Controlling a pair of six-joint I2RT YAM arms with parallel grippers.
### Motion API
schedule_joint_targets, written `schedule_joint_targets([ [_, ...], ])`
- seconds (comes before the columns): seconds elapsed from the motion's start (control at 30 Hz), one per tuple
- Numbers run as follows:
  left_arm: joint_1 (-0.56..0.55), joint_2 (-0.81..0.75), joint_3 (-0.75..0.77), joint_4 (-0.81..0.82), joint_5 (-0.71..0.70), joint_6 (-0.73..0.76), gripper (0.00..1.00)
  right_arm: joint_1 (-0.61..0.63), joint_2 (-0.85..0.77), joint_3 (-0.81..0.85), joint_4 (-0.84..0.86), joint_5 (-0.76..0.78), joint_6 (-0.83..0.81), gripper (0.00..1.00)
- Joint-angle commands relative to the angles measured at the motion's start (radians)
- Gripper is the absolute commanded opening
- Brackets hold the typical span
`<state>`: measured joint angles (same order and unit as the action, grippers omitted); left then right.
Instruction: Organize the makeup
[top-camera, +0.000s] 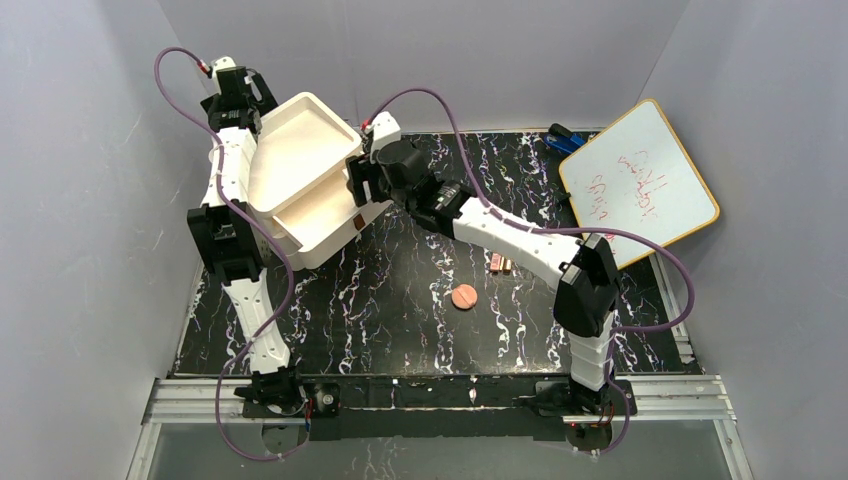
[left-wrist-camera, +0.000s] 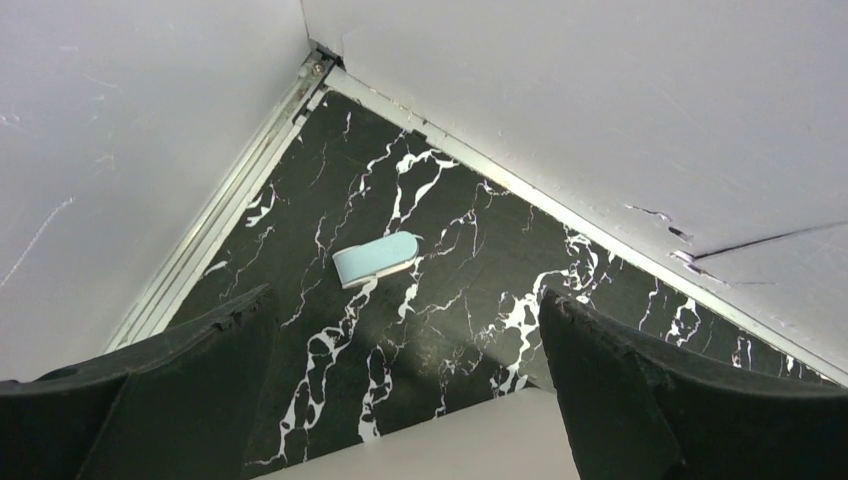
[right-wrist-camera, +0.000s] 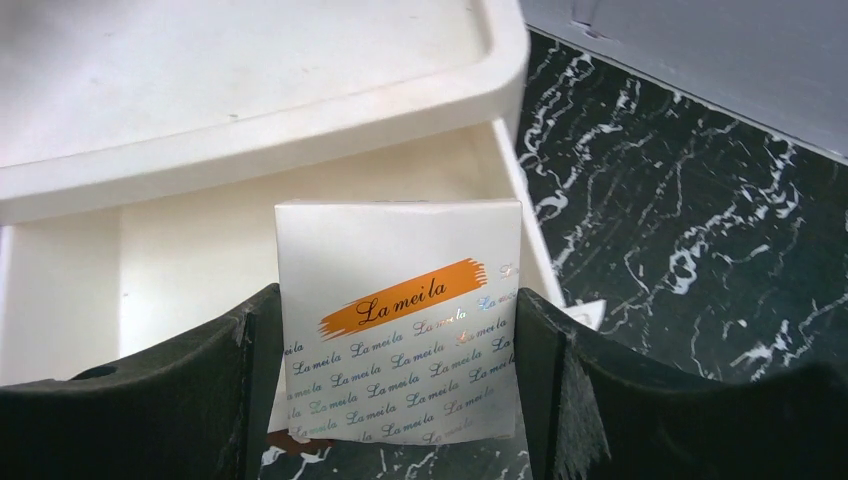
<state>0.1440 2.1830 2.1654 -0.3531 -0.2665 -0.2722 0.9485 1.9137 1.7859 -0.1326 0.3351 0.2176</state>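
At front rim of open drawer (right-wrist-camera: 150, 280), I have right gripper (right-wrist-camera: 390, 400) clamped on white palette (right-wrist-camera: 400, 290); left gripper (left-wrist-camera: 405, 380) open, empty. Risk: palette catches rim, tips outside on release.

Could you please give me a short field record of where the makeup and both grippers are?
right gripper: shut on the white palette, at the open drawer of the drawer box
left gripper: open, empty, over the table's far left corner
copper disc: on the table, loose
sticks: on the table, beyond the disc
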Motion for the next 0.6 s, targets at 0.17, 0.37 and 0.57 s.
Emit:
schedule_joint_targets([
  [0.17,-0.017,0.004,0.044,-0.024,0.018,-0.001,0.98,0.041,-0.007,0.023,0.186,-0.015,-0.067,0.05],
  [0.37,-0.018,0.003,0.045,-0.026,0.019,-0.001,0.99,0.055,-0.006,-0.019,0.282,-0.015,-0.098,0.05],
  [0.57,-0.02,-0.001,0.044,-0.027,0.016,0.002,0.98,0.054,0.024,-0.095,0.38,-0.027,-0.132,0.04],
])
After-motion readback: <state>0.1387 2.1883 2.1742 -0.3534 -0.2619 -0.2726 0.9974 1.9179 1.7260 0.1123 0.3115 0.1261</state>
